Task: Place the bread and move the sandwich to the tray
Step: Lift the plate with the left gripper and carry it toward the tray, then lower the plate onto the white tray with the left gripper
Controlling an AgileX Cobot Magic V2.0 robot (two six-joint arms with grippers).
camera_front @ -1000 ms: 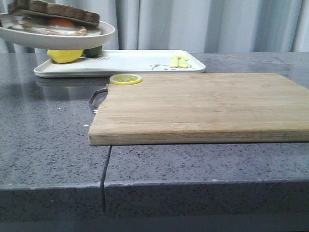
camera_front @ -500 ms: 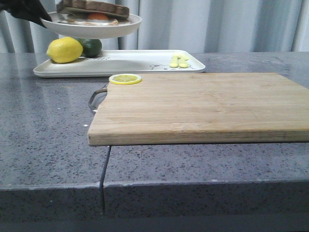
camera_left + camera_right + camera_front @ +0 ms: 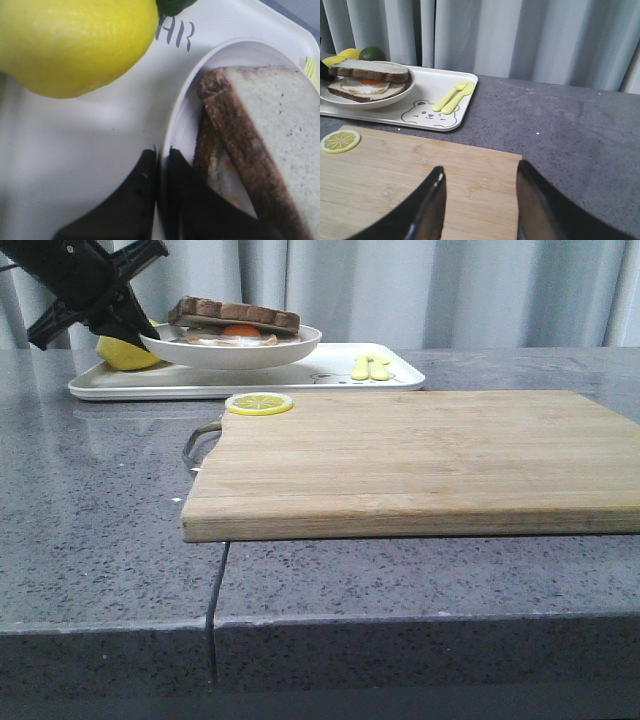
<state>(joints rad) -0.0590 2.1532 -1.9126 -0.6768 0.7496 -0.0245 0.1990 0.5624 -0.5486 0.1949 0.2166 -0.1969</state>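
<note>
The sandwich [image 3: 235, 320] lies on a round white plate [image 3: 295, 341]: the bread [image 3: 280, 125], pale with a dark crust, lies on the fried egg and lower slice. My left gripper [image 3: 142, 328] is shut on the plate's left rim [image 3: 161, 155] and holds it low over the left half of the white tray [image 3: 390, 380]. I cannot tell whether the plate touches the tray. My right gripper [image 3: 480, 175] is open and empty above the wooden cutting board [image 3: 395, 180]. In its view the sandwich [image 3: 367, 77] and the tray [image 3: 465, 107] show too.
A whole lemon [image 3: 75, 40] and a dark green fruit [image 3: 372, 52] sit on the tray's left end, close to the plate. A lemon slice [image 3: 259, 403] lies on the cutting board's [image 3: 420, 460] far left corner. Grey curtains hang behind the table.
My left gripper has carried the plate with the sandwich right and down, from high at the upper left to low over the tray beside the lemon. The board and lemon slice have not moved.
</note>
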